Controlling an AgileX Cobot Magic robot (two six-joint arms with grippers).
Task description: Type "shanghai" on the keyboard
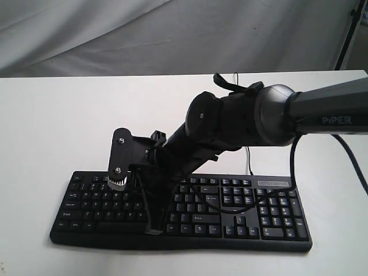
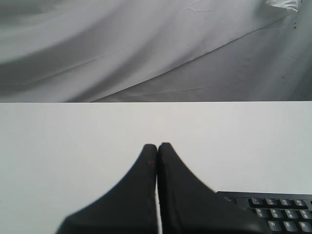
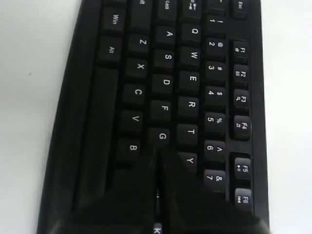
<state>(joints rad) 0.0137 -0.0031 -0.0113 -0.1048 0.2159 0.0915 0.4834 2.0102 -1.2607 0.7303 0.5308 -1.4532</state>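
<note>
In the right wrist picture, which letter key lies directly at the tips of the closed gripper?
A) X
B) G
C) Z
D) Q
B: the right gripper, with its jaws together, ends just at the G key of the keyboard; the other three keys lie further off.

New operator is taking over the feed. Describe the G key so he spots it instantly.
Start at the black keyboard on the white table. In the right wrist view, find the letter row that holds the F key. The G key is the next one along, and it alone has the shut tip of the right end effector right at its edge.
</note>
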